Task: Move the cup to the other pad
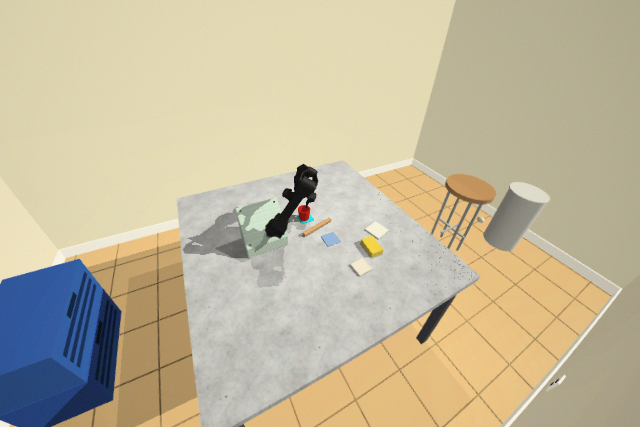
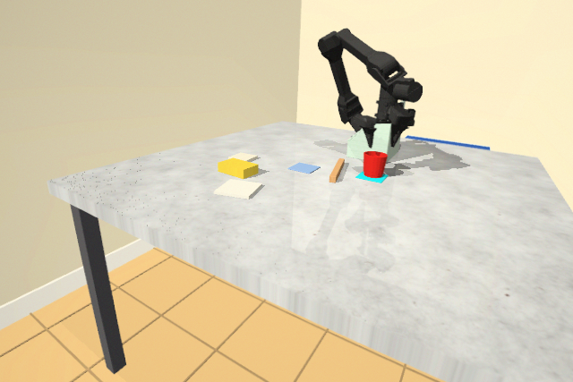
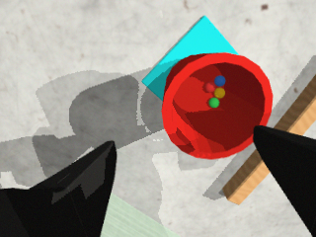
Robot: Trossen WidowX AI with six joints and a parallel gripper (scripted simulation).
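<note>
Wrist view: the claw (image 1: 308,200) (image 2: 382,145) (image 3: 185,140) is spread, holding nothing; the cup (image 1: 303,213) (image 2: 374,165) (image 3: 169,116) looks light and stiff, its loose marbles (image 3: 216,92) favouring a level grip around the upper wall.

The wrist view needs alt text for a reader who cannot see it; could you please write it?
A red cup holding four marbles stands upright, partly over a cyan pad. The open claw reaches in from below, and a wooden stick lies at right.
</note>
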